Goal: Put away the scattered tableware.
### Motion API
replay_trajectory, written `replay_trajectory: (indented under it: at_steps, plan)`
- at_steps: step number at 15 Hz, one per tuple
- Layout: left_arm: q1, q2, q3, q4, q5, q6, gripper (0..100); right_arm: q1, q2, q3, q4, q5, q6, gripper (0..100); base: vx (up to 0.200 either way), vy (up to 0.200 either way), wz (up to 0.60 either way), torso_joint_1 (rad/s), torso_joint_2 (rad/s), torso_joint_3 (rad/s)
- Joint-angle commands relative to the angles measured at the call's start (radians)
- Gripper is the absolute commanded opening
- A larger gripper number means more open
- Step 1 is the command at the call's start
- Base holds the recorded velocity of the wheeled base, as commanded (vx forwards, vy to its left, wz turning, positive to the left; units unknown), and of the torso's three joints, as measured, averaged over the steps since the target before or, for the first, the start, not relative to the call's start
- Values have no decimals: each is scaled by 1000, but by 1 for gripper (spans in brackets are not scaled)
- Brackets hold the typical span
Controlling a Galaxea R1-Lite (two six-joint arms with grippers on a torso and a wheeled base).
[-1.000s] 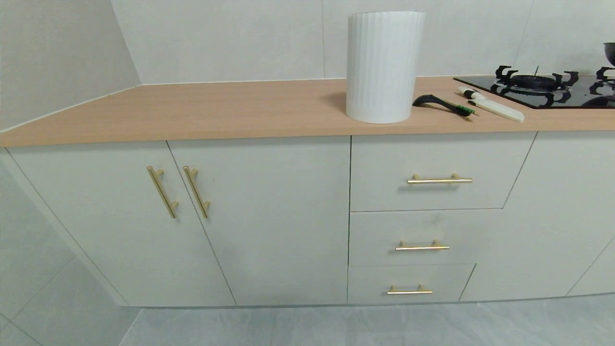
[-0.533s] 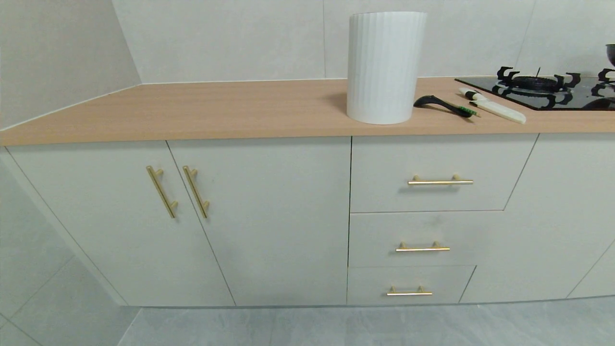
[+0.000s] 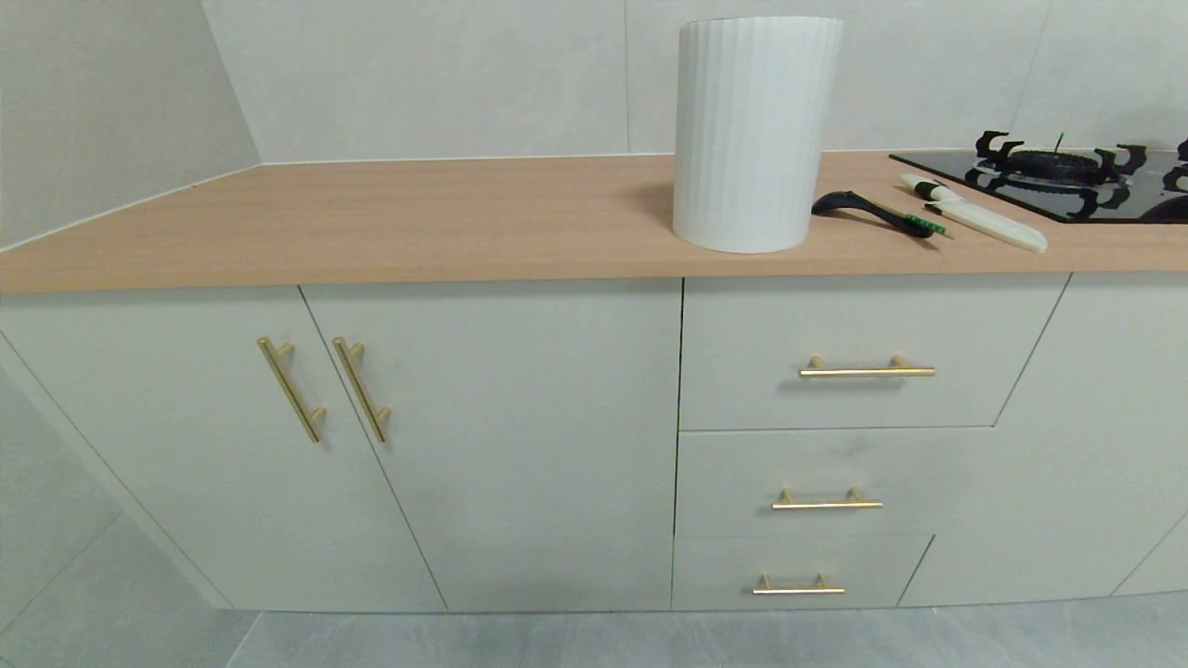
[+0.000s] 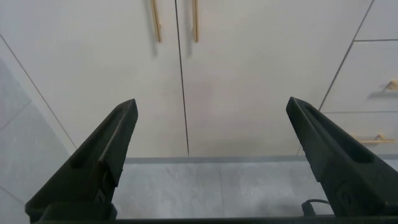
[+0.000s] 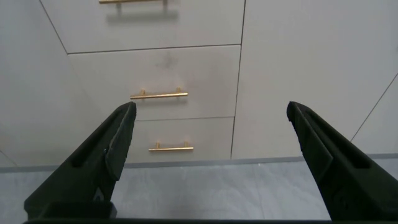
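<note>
Closest to the cameras: my left gripper was spread wide with nothing between its dark fingers. It hung low in front of the pair of pale grey cabinet doors, just above the grey tiled floor. My right gripper was the same deal, opened all the way and holding nothing. It faced the stack of three pale drawers with thin brass bar handles.

In the head view the two doors took up the lower left of the frame, their brass handles side by side near the seam. The drawers sat lower middle-right, one above another. Above all that the light wooden countertop ran left to right across the middle of the frame.

The stuff I cared about was all upper right. A tall white ribbed cylinder container stood upright near the counter's front edge, right over the top drawer. Just to its right lay a black plastic spoon with a green-striped handle end, bowl toward the container; I couldn't tell if they touched. Further right lay a white knife, roughly parallel to the spoon. Its far end was close to the corner of the black glass gas hob at the far right. Behind everything were pale grey wall tiles.
</note>
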Motion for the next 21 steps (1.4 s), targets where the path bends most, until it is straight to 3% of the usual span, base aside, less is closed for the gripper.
replay_trajectory:
  at_steps: [1,14,17,21]
  plan:
    - [0,1,0,0,0,1,100,0,1,0,-1,0,-3,100,0,0,0,0,0,0]
    - [0,1,0,0,0,1,100,0,1,0,1,9,-28,100,0,0,0,0,0,0]
    - [0,1,0,0,0,1,100,8,52,-149,-33,86,5,100,0,0,0,0,0,0]
    - [0,1,0,0,0,1,100,25,362,-251,-21,158,2,100,0,0,0,0,0,0]
